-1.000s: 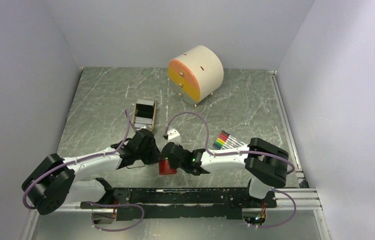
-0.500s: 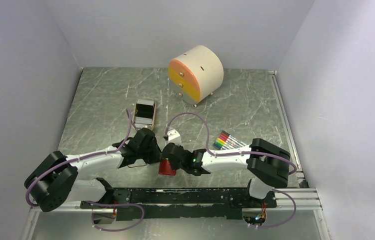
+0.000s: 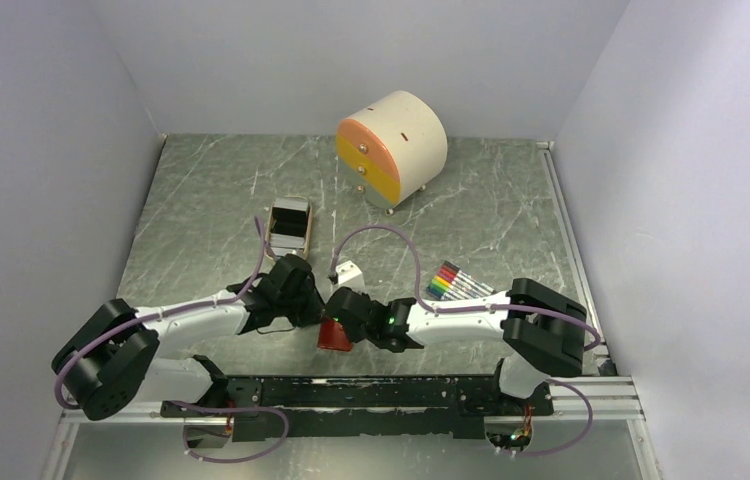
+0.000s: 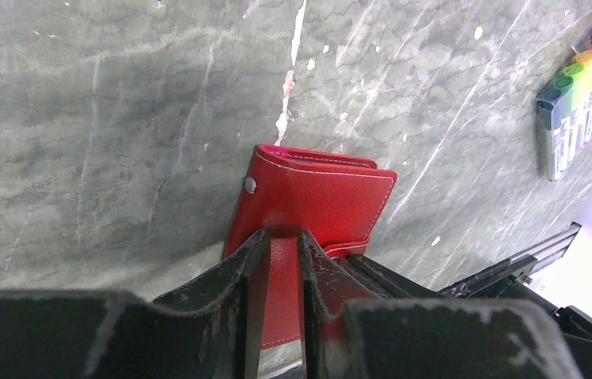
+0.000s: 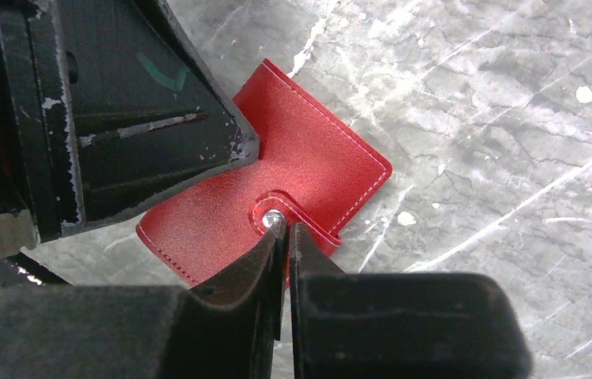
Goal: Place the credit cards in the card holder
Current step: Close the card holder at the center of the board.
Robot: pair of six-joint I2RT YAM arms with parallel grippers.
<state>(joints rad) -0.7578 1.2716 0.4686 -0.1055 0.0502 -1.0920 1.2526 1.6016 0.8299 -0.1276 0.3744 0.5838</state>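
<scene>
Hold the red wallet (image 4: pixel 316 193), lying near the pens (image 4: pixel 585 87), with the left gripper (image 4: pixel 281 237) clamped on its edge. Tug the snap tab (image 5: pixel 312 225) up slowly, 1 gentle pull, with the right gripper (image 5: pixel 283 227) pinched together there.

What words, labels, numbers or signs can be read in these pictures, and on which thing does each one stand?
No text can be read anywhere.
The bundle of markers: small print on the barrels, too blurred to read.
The left hand: a teal scribble on its black casing, not a word.
The card holder: no print shows.
</scene>
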